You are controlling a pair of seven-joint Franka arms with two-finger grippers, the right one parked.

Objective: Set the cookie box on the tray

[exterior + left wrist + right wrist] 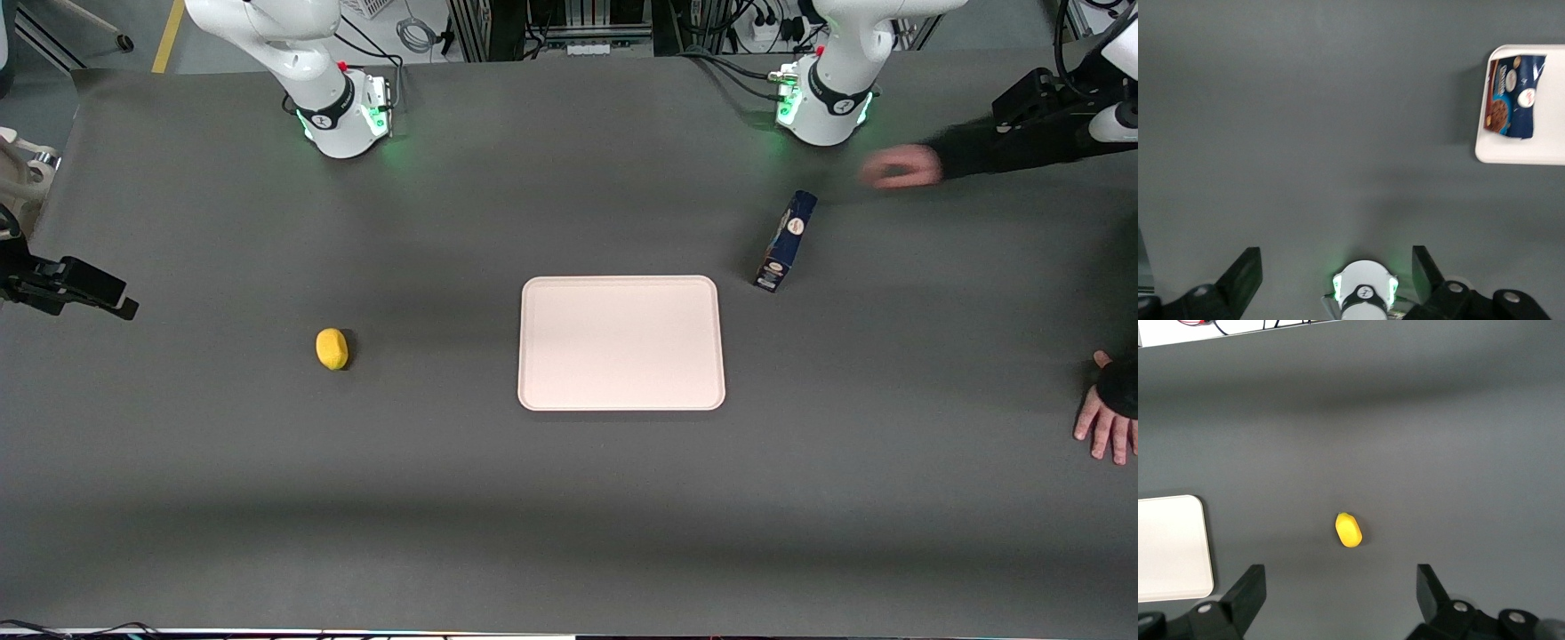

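Cookie box (pixel 786 242) lies on its long, narrow side on the dark table (pixel 267 498), in the upper part of the front frame toward the working arm's end. It is just beside a corner of the pale tray (pixel 622 398) and not on it. The tray holds nothing.

Your first risk, as I judge it, is tipping. The box is low and long on a narrow side, so a finger that brushes it on the way down can knock it flat and change the grasp you need. Come in with the fingers straddling its narrow width, and close gently, since thin cardboard can crush or twist in the grip.

The second risk is the person's hand (pixel 900 166), which hovers near the box in the upper part of the front frame, between the box and where your arm must pass. A second hand (pixel 1105 418) rests at the table edge. Wait until both are out of the path.

The yellow lemon-like object (pixel 332 348) lies well apart, toward the parked arm's end, and should not matter.

Your gripper (pixel 1336 259) hangs high above the table near the arm's own base (pixel 1365 293), well apart from the box. Its fingers (pixel 1241 277) are spread wide, holding nothing and touching nothing
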